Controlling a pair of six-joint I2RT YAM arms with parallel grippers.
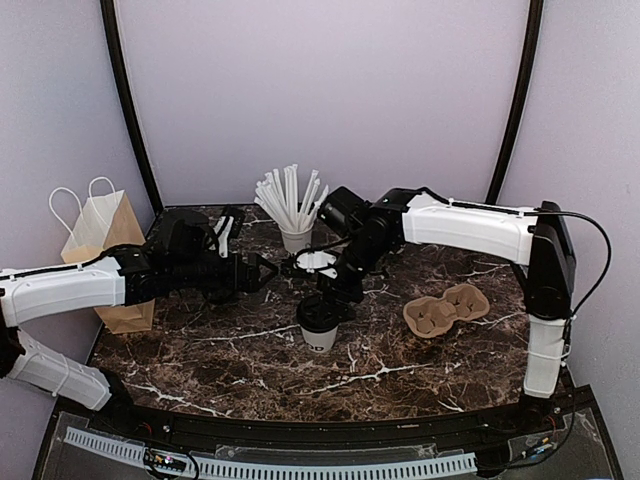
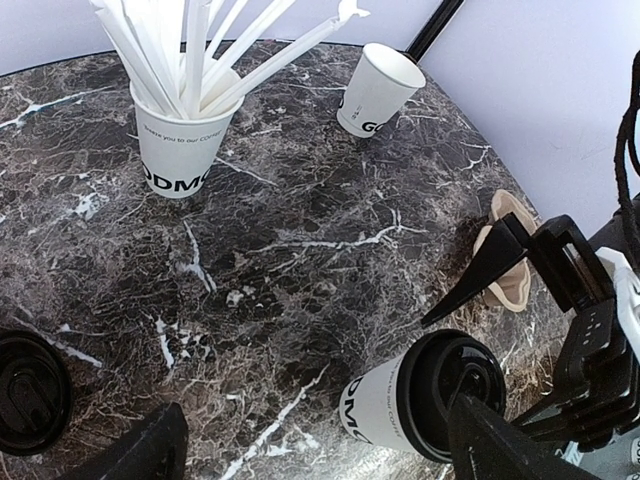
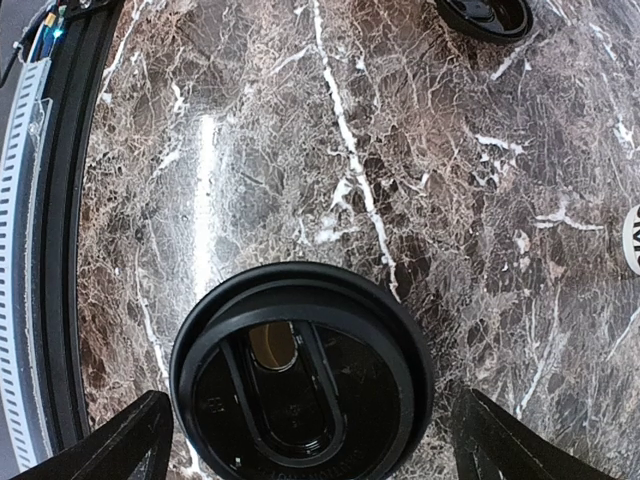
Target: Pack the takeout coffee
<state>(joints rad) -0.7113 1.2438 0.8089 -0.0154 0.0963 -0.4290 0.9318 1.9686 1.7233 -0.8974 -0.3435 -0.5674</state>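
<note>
Soft, even light, one hot spot

A bright streak of glare was picked up on the marble tabletop [image 3: 205, 190] in the right wrist view, and highlights were caught on the glossy lid of the takeout coffee [image 3: 300, 385]. Only weak, fuzzy shadows were thrown on it in the top view, which was rendered a bit soft. The left wrist view was bent toward its edges, with the nearest bits left dark and blurred.

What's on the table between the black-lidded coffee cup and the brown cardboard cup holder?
Nothing. In the top view only bare marble table separates the coffee cup from the cup holder.
</note>
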